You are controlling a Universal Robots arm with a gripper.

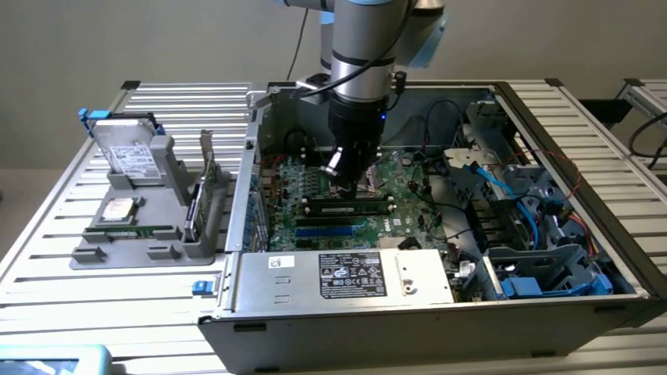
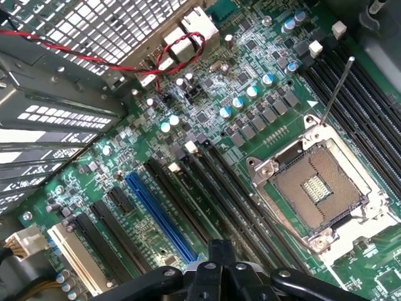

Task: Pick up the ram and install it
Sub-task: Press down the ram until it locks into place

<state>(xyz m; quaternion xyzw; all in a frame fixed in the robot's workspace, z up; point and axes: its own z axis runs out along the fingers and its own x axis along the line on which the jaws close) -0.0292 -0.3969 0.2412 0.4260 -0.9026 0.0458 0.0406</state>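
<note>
The ram (image 1: 349, 209), a slim green strip with dark chips, lies along a slot of the motherboard (image 1: 401, 176) inside the open computer case. My gripper (image 1: 347, 183) hangs straight down from the arm just above and behind it, a small gap away. In the wrist view the gripper (image 2: 219, 266) is shut, its dark fingers (image 2: 207, 276) pressed together with nothing between them, over long black slots (image 2: 232, 194) and a blue slot (image 2: 156, 213). I cannot tell whether the ram is fully seated.
A grey holder (image 1: 94, 254) at the exterior view's left carries a silver hard drive (image 1: 130, 152), an upright green card (image 1: 203, 187) and another slim green strip (image 1: 136, 232). The case wall (image 1: 250, 180), a power supply (image 1: 349, 275), blue cables (image 1: 501, 183) and an open CPU socket (image 2: 316, 188) surround the gripper.
</note>
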